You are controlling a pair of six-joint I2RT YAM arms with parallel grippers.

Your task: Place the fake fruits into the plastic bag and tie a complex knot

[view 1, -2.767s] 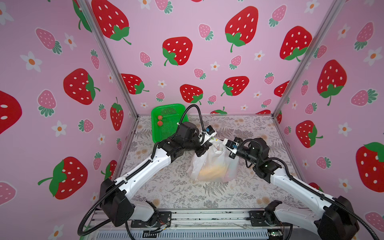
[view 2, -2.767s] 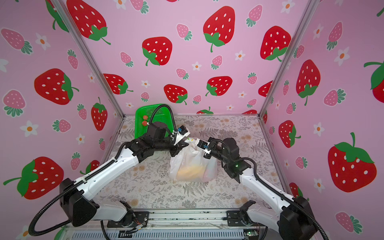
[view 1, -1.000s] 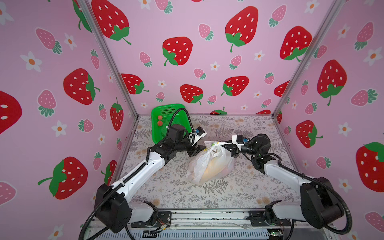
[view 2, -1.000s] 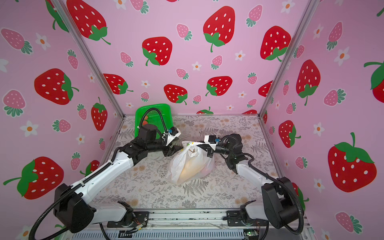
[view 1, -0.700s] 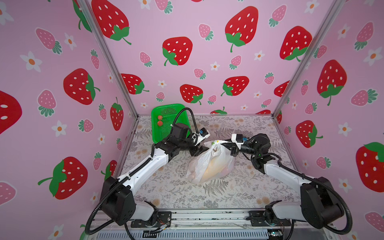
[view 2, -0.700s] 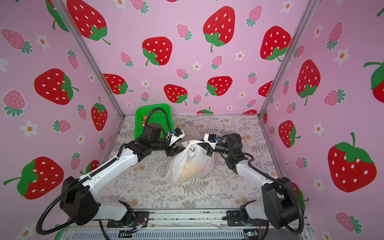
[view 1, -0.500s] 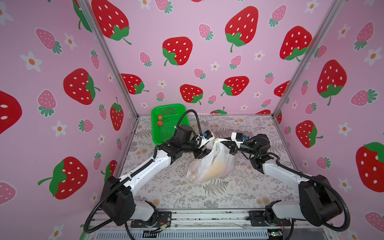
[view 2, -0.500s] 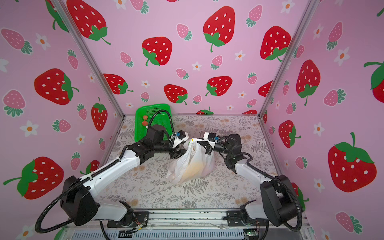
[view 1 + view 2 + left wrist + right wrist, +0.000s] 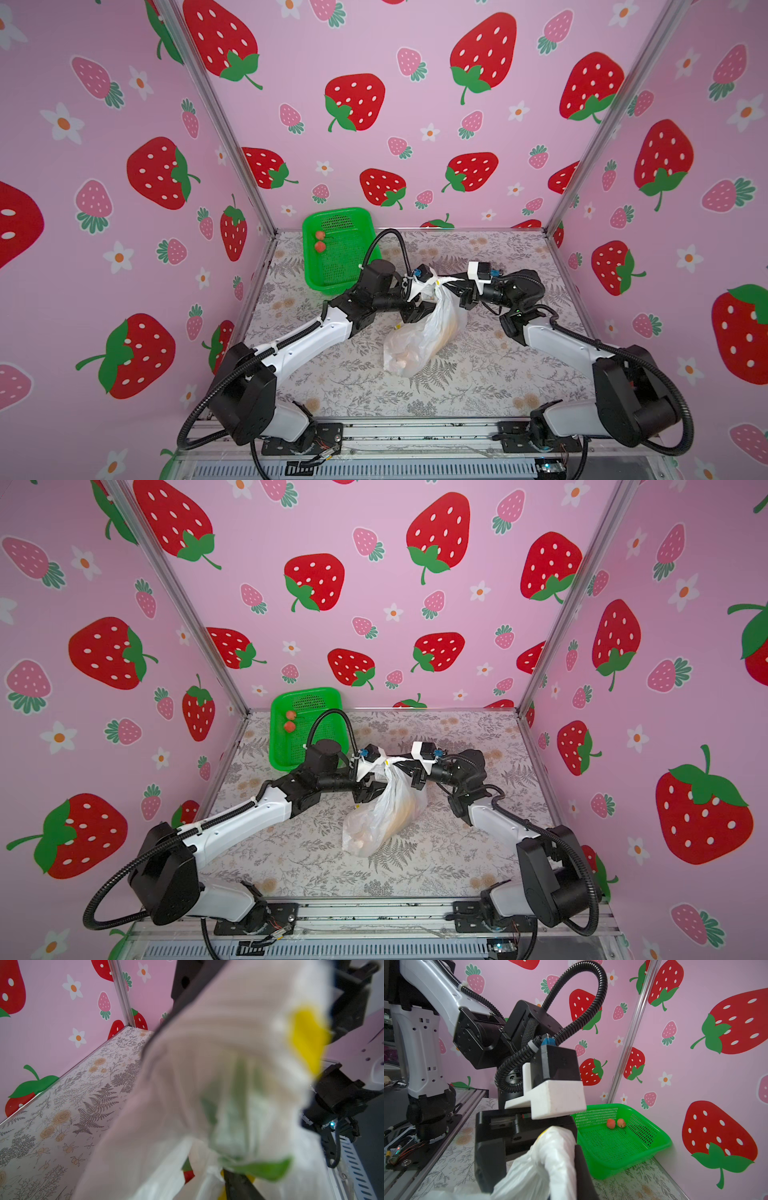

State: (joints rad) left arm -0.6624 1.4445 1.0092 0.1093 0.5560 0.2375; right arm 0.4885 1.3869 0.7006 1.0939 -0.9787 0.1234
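Observation:
The plastic bag [image 9: 422, 332] [image 9: 384, 812] hangs stretched over the table, and yellow and orange fake fruits show dimly through it. Its handles form a twisted white strand [image 9: 446, 281]; I cannot tell whether that is a knot. My right gripper [image 9: 457, 286] [image 9: 409, 766] is shut on this strand, which runs beside a dark finger [image 9: 582, 1169]. My left gripper [image 9: 419, 305] [image 9: 372, 781] stands open around the bag's neck. In the left wrist view the blurred bag [image 9: 207, 1084] fills the space above one finger [image 9: 239, 1187]. Two small red fruits [image 9: 320, 241] [image 9: 615, 1123] lie in the green basket.
The green perforated basket [image 9: 353, 266] [image 9: 320, 746] [image 9: 623, 1147] stands at the back left against the wall, just behind my left arm. Pink strawberry walls close the table on three sides. A metal rail [image 9: 415, 432] runs along the front edge.
My left gripper has moved right, up to the bag's neck, with its jaws now apart. The right gripper keeps its hold, and the bag now hangs narrower and more upright.

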